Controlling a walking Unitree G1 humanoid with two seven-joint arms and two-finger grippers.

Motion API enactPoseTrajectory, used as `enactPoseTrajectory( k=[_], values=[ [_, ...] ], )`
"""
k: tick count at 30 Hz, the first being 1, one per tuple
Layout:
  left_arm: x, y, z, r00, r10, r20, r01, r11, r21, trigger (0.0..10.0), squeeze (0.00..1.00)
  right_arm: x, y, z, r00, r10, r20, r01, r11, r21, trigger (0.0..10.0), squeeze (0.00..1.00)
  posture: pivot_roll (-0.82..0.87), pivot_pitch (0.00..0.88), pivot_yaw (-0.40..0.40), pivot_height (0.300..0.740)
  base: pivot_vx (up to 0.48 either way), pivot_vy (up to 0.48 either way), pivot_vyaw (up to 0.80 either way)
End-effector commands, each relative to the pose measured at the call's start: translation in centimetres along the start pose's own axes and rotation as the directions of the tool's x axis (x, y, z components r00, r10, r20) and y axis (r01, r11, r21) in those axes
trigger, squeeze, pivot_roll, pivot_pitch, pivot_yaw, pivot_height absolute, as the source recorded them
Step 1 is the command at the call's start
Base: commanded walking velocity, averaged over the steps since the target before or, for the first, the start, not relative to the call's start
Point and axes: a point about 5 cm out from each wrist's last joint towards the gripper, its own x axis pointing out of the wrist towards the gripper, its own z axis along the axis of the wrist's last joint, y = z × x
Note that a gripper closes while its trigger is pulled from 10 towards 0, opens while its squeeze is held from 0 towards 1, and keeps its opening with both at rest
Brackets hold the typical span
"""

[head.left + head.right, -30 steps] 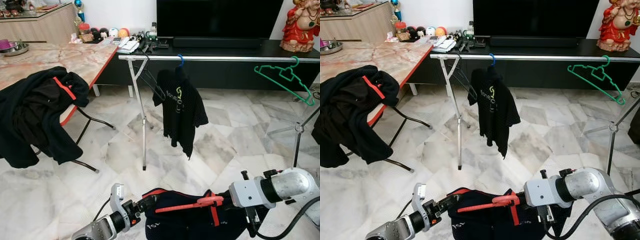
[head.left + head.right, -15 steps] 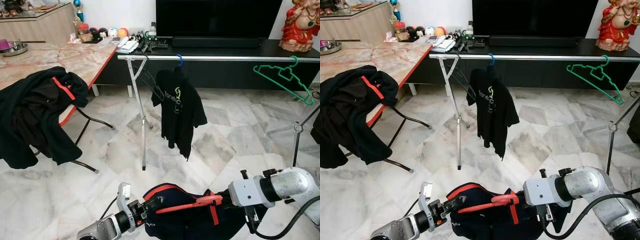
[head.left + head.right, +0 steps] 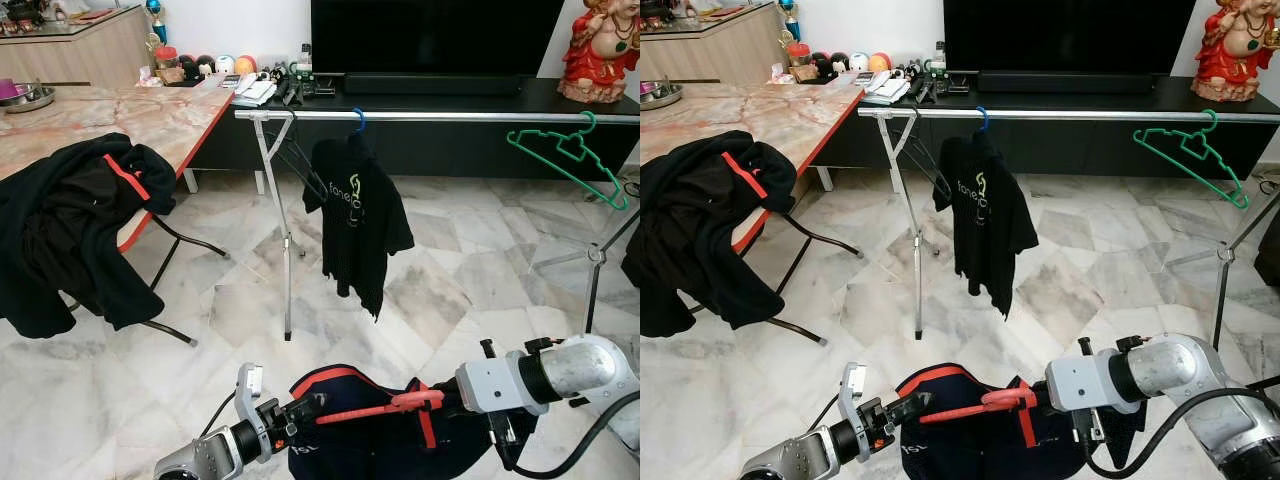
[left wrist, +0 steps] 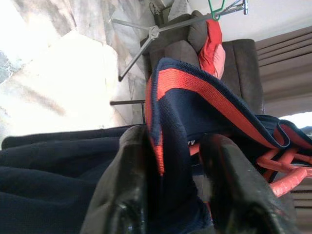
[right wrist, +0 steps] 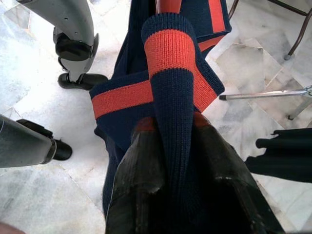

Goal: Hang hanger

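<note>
Holding a navy jumper [image 3: 370, 435] stretched between them, both grippers work low over the marble floor [image 3: 230, 300]: the left gripper [image 3: 300, 408] is clamped on its red-trimmed edge, the right gripper [image 5: 178, 146] pinched on a fold, probably to keep the cloth spread on the red hanger [image 3: 375, 408] threaded through it. Ahead, the silver rail [image 3: 450, 117] has open room between the hung black shirt [image 3: 358, 220] and the green hanger [image 3: 570, 155]

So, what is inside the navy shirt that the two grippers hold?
A red hanger runs through the navy shirt, held between the left gripper and right gripper. Its bar shows across the collar; its lower part is covered by cloth.
</note>
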Motion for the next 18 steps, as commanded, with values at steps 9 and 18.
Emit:
enactPoseTrajectory(
  k=[9, 18],
  values=[
    [-0.25, 0.2, -0.29, 1.0, 0.013, -0.026, -0.012, 1.0, 0.025, 0.0, 0.0, -0.7, -1.16, 0.91, 0.998, -0.062, 0.031, 0.064, 0.997, -0.046, 0.0, 0.0, -0.02, 0.072, 0.025, 0.74, 0.0, 0.0, 0.0],
    [-0.46, 0.29, 0.2, 1.0, 0.021, 0.004, -0.021, 0.999, 0.047, 0.0, 0.0, -0.67, -1.14, 0.74, 0.998, -0.063, 0.02, 0.064, 0.997, -0.049, 0.0, 0.0, -0.02, 0.073, 0.025, 0.74, 0.0, 0.0, 0.0]
  ],
)
